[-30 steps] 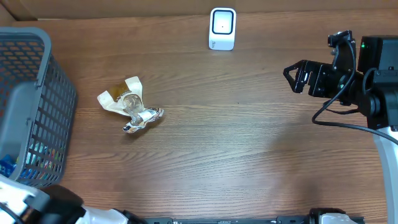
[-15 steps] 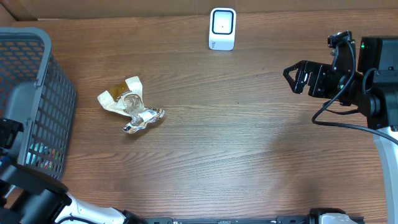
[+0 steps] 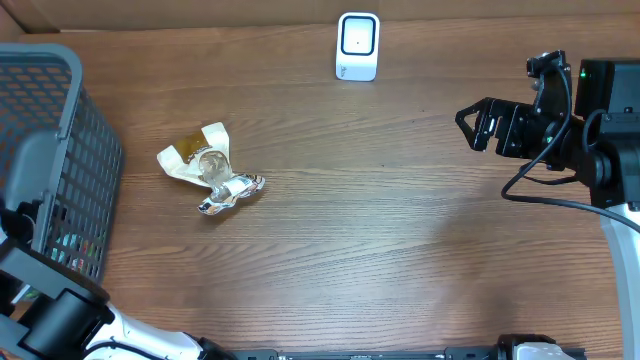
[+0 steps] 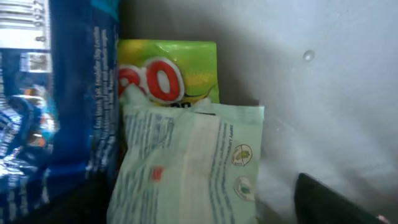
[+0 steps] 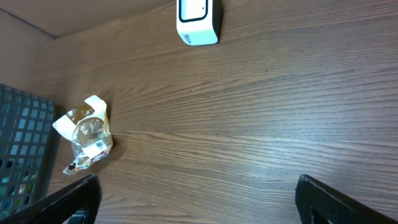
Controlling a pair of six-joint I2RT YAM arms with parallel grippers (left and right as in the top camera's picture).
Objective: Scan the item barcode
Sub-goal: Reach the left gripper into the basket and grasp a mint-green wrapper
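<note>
Brown wooden table [image 3: 400, 250]: white barcode scanner [image 3: 357, 46] stands well right of grey mesh basket [image 3: 90, 190]; left gripper [image 3: 22, 218] reaches inside basket. Left wrist: pale green printed packet [image 4: 186, 168] lies in basket; jaw spread cannot be told. Right wrist: right gripper [image 5: 199, 202] wide, empty. Risk: overlapping blue packet [image 4: 56, 106] may lift together.

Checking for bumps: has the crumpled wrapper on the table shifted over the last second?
No. The crumpled wrapper sits just as far left of the scanner as before.
</note>
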